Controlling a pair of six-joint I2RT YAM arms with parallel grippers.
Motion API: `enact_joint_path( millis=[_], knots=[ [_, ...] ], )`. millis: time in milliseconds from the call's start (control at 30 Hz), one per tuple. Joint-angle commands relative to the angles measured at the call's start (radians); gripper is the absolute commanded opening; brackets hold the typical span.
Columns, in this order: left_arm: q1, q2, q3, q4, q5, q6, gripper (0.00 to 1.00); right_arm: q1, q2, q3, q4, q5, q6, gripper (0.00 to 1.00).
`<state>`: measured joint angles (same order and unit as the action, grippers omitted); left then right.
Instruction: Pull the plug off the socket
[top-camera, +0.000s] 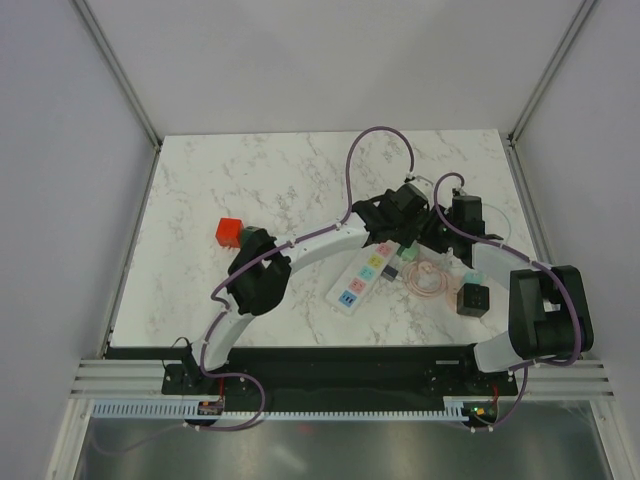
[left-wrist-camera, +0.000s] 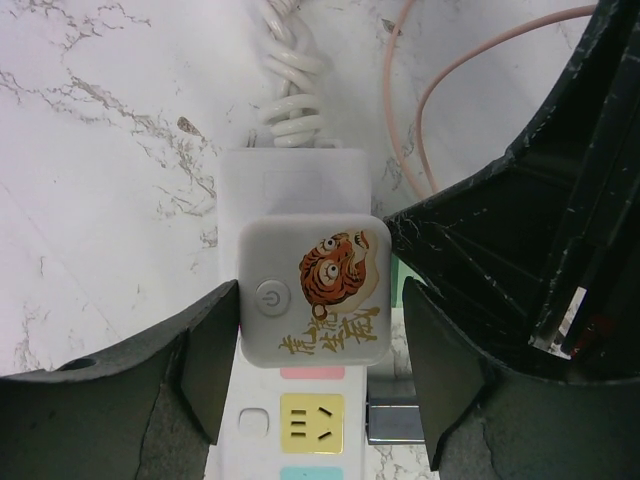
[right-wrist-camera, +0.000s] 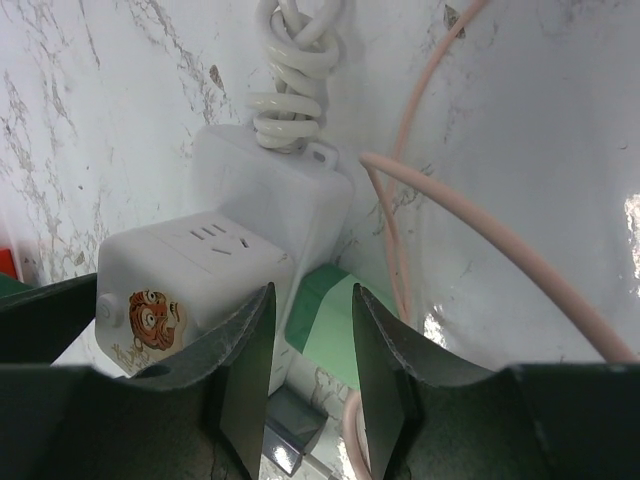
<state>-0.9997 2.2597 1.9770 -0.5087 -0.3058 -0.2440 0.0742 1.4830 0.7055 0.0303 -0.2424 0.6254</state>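
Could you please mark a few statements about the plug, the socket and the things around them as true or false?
1. The tiger-sticker plug is seated on the socket. True.
2. The left gripper straddles that plug. True.
3. The socket's cord is black. False: the cord is white and twisted.
4. The red block rests on the socket. False: it lies apart from it on the table.

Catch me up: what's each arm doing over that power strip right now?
The left gripper straddles the tiger-sticker cube plug, which is seated near the cord end of the white power strip, with a slim gap on one side. The right gripper sits alongside, a green piece showing between its fingers; its grip is unclear. The plug is not out yet.
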Motion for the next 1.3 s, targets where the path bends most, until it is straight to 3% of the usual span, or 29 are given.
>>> enact_joint_path(
  millis=[0,367,833,967,1067,1167,1267],
  knots=[
    [-0.007,0.02,0.043,-0.004,0.094,-0.029,0.72,-0.005,-0.02,0.015,0.03,0.018,-0.004,0.45],
    [-0.007,0.027,-0.038,0.006,0.139,0.021,0.8,-0.047,-0.004,0.023,0.013,0.006,0.02,0.4],
    [0.01,-0.028,-0.171,0.121,0.214,0.002,0.43,-0.05,0.017,-0.029,0.088,-0.061,0.05,0.39],
    [0.016,-0.031,-0.185,0.128,0.238,0.011,0.25,-0.05,0.04,-0.014,0.095,-0.057,0.053,0.39],
    [0.019,-0.038,-0.201,0.131,0.249,0.009,0.19,-0.05,0.074,0.002,0.098,-0.047,0.051,0.39],
    [0.022,-0.048,-0.205,0.136,0.261,0.011,0.02,-0.05,0.106,0.005,0.115,-0.052,0.056,0.39],
    [0.026,-0.054,-0.205,0.137,0.277,0.014,0.02,-0.05,0.121,0.003,0.134,-0.055,0.06,0.38]
  ],
)
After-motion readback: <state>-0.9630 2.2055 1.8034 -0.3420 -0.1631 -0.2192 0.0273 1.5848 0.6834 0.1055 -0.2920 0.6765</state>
